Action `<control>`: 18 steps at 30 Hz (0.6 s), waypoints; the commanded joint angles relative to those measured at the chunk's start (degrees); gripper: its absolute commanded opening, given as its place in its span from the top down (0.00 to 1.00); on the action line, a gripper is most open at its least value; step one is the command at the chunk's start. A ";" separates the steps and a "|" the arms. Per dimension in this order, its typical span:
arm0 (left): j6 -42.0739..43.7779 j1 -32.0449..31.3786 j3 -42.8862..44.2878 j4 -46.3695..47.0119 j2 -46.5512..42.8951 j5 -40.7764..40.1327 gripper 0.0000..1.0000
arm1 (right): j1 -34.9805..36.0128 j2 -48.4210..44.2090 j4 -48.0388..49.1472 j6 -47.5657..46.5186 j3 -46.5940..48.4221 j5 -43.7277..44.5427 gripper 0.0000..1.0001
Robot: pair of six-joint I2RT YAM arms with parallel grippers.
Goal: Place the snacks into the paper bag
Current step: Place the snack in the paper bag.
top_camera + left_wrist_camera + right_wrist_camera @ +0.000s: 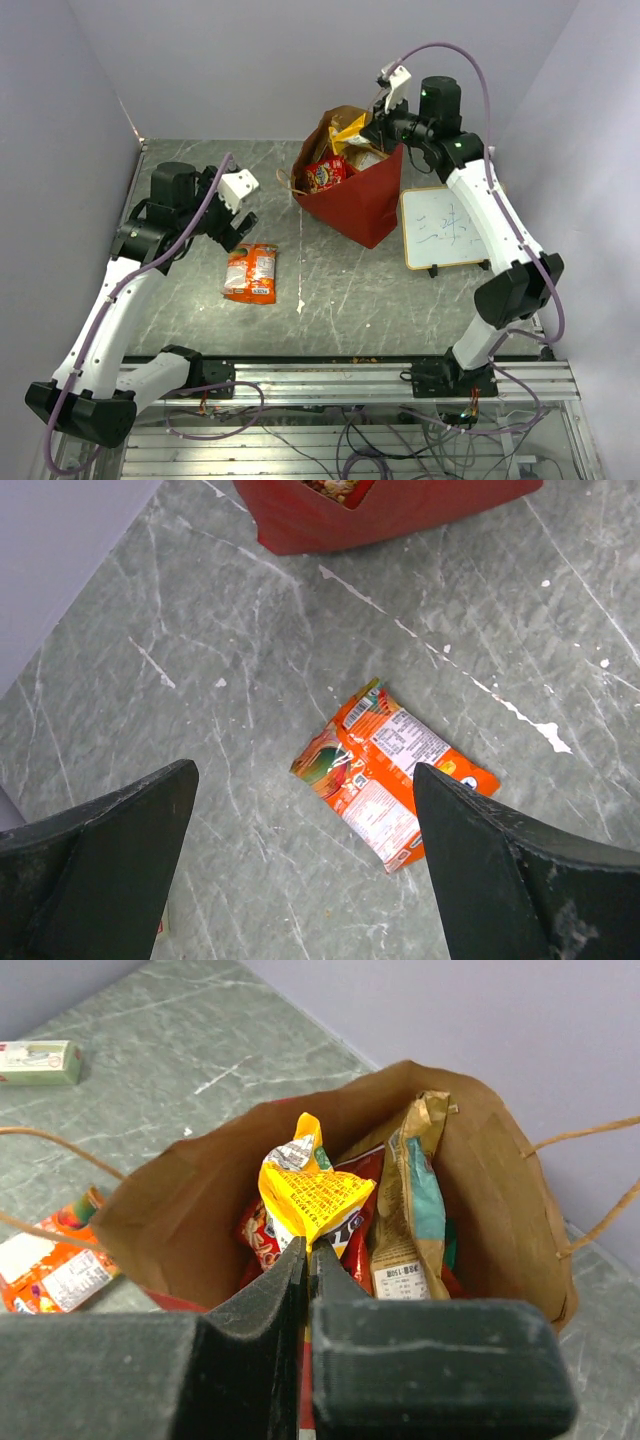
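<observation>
Closing on the packet [385, 775]

The left gripper [305, 780] is held apart above the bench [200, 660]; the packet lies flat just below, nearer its right finger. Being flat and slick, it may be pushed aside rather than pinched if the descent is off-centre. The right gripper [308, 1260] is pressed together, holding a yellow packet over the bag's open mouth. Open bench is left around the packet; the bag mouth is crowded.
</observation>
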 commanded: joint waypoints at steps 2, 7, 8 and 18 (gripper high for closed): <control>-1.68 1.05 -0.70 2.77 -0.73 -1.69 0.00 | 0.34 4.10 3.37 0.69 2.87 4.49 1.00; -1.77 1.37 -0.69 2.69 -0.96 -1.01 0.00 | 1.75 8.65 3.65 1.68 4.78 6.73 1.00; -1.76 1.41 -0.70 2.69 -1.05 -0.86 0.00 | 2.13 9.59 3.80 1.85 5.20 7.50 1.00; -1.55 1.86 -1.58 2.77 -1.87 0.72 0.00 | 4.76 18.10 4.28 2.74 8.57 13.23 0.85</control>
